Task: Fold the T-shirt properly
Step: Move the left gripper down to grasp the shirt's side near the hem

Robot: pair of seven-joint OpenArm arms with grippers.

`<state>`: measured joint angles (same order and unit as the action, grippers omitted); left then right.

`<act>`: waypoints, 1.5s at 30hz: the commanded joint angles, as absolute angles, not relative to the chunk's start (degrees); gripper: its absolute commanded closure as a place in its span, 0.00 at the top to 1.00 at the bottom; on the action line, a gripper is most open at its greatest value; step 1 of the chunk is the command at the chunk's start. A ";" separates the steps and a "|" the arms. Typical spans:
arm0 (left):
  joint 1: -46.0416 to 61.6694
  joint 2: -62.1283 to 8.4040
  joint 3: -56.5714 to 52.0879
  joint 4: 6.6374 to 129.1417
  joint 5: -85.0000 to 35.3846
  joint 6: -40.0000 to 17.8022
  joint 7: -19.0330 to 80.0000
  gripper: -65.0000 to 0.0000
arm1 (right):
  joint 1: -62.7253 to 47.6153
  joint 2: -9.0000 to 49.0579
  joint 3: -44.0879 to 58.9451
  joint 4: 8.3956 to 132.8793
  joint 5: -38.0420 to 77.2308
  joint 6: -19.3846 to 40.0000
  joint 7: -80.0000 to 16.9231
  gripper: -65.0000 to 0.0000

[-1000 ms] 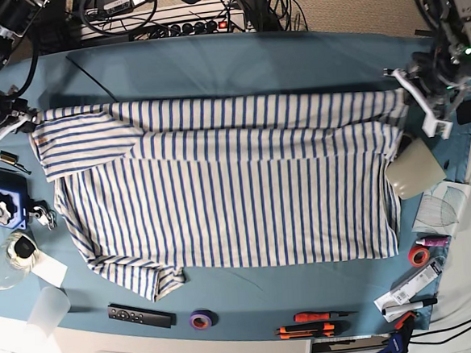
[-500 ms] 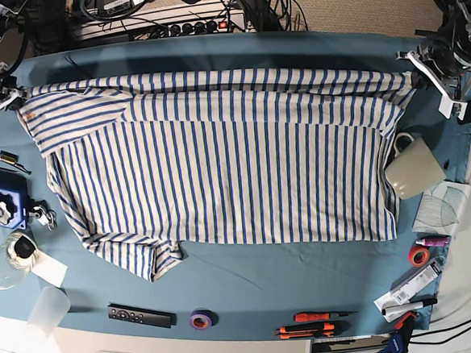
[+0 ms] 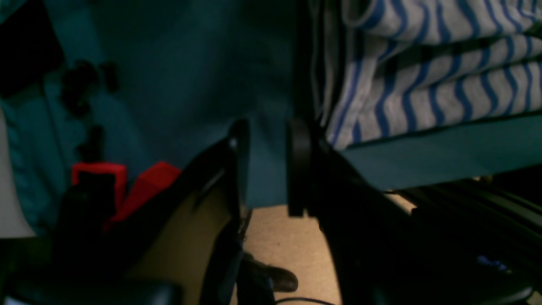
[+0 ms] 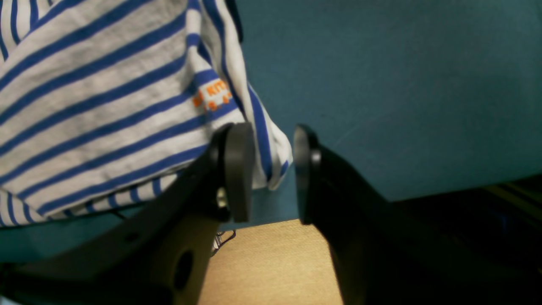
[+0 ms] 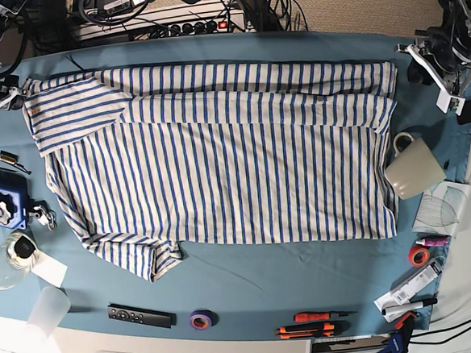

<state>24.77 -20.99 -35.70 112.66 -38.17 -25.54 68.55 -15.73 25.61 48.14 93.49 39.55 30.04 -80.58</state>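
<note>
The T-shirt, white with thin blue stripes, lies spread on the teal tablecloth, its far strip folded over toward the front. My left gripper hangs open just off the shirt's far right corner. In the left wrist view its fingers hold only air, with the shirt's hem right beside them. My right gripper is open at the sleeve on the far left. The sleeve's corner, by a small orange print, sits loose below the parted right gripper.
A beige mug stands against the shirt's right edge. A blue device and clear cups sit at the left. A remote, tape roll and orange tools line the front. Both grippers hang near the table's far edge.
Both grippers carried the shirt's far edge toward the back of the table, then opened and let it go. The fold now lies flat.
</note>
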 commanded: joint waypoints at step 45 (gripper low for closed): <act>-14.00 -21.63 3.36 95.55 -8.43 -6.61 47.40 0.22 | -1.91 27.14 48.71 94.00 49.82 32.77 -77.10 0.27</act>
<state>-12.40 -21.19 3.70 94.56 -8.75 -6.92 48.75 -2.50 25.67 48.34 93.27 49.15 32.67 -78.59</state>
